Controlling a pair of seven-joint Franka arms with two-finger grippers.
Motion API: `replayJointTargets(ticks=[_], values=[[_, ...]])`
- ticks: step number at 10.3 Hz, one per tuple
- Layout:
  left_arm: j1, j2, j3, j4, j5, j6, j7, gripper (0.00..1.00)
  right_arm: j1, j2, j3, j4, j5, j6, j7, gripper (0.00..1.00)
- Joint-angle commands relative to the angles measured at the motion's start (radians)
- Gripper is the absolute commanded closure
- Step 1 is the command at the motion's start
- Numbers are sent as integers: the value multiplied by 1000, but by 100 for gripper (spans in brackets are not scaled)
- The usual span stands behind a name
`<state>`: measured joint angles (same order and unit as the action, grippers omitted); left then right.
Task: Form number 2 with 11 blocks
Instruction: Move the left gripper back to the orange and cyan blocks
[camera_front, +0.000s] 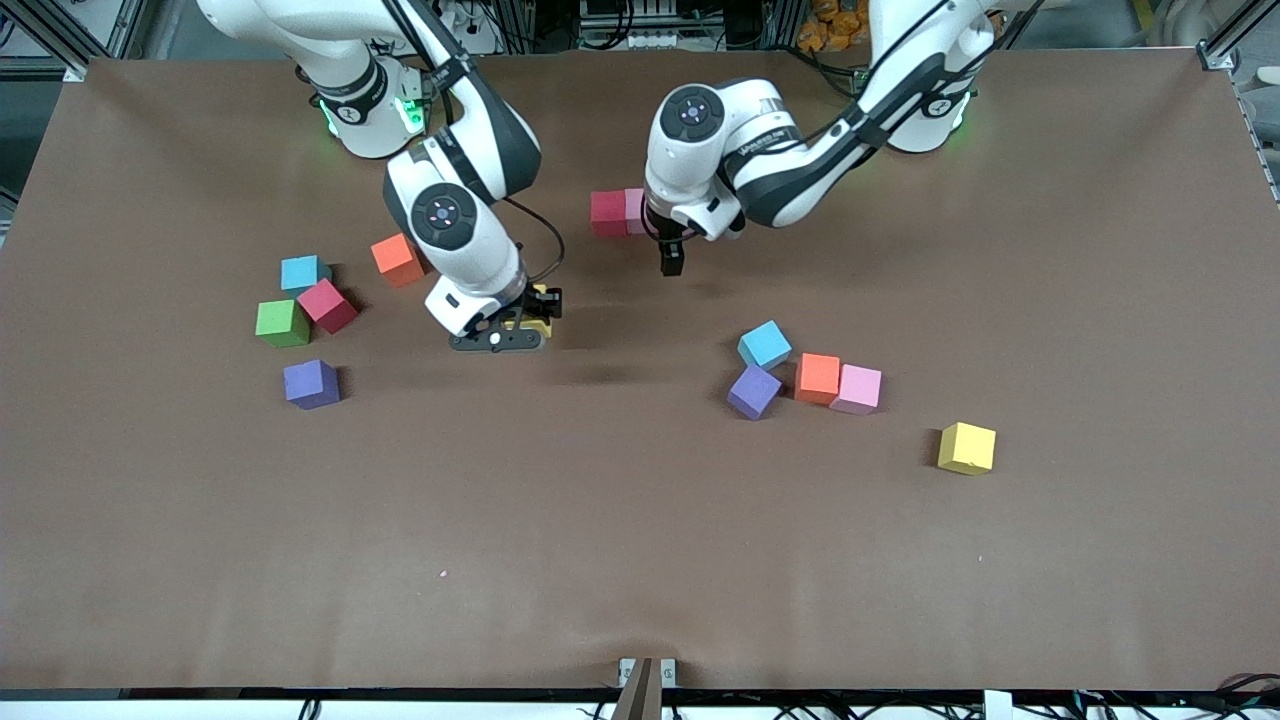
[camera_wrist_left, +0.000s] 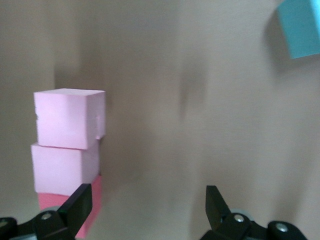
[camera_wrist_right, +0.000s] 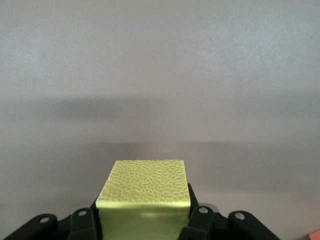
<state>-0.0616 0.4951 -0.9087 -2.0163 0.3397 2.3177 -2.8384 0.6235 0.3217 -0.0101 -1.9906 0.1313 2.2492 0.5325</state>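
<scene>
Clutching a yellow foam cube (camera_wrist_right: 145, 192) tight in my right gripper (camera_front: 520, 325), I hang over bare brown table (camera_front: 640, 560) near the middle. My left gripper (camera_wrist_left: 145, 210) is released, fingers (camera_wrist_left: 77, 202) spread, just beside a short row of two pink foam cubes (camera_wrist_left: 67, 120) and a red foam cube (camera_front: 607, 212) touching end to end. Loose blocks lie elsewhere: a light blue cube (camera_front: 765, 344), purple cube (camera_front: 754, 391), orange cube (camera_front: 818, 378) and pink cube (camera_front: 858, 389) clustered toward my left arm's end, with another yellow cube (camera_front: 967, 447) nearer the front camera.
</scene>
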Motion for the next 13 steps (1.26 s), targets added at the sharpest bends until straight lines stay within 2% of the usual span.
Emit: replayJointTargets(ticks=[1, 3, 4, 6, 8, 11, 13], values=[[67, -9, -22, 33, 38, -75, -225, 0, 27, 57, -7, 84, 11, -48, 55, 83], [121, -12, -1, 36, 38, -112, -68, 0, 44, 59, -7, 81, 11, -48, 73, 83], [124, -19, 46, 37, 39, -119, 12, 0, 67, 68, -7, 82, 11, -43, 108, 83], [211, -21, 54, 41, 50, -126, 181, 0, 138, 92, -7, 93, 11, -37, 186, 83], [278, -29, 54, 65, 51, -133, 311, 0, 238, 161, -7, 178, 10, -46, 275, 83], [305, -33, 54, 111, 48, -135, 349, 0, 329, 236, -7, 248, 11, -30, 326, 83], [313, -49, 54, 126, 39, -135, 346, 0, 349, 270, -7, 262, 10, 21, 357, 83]])
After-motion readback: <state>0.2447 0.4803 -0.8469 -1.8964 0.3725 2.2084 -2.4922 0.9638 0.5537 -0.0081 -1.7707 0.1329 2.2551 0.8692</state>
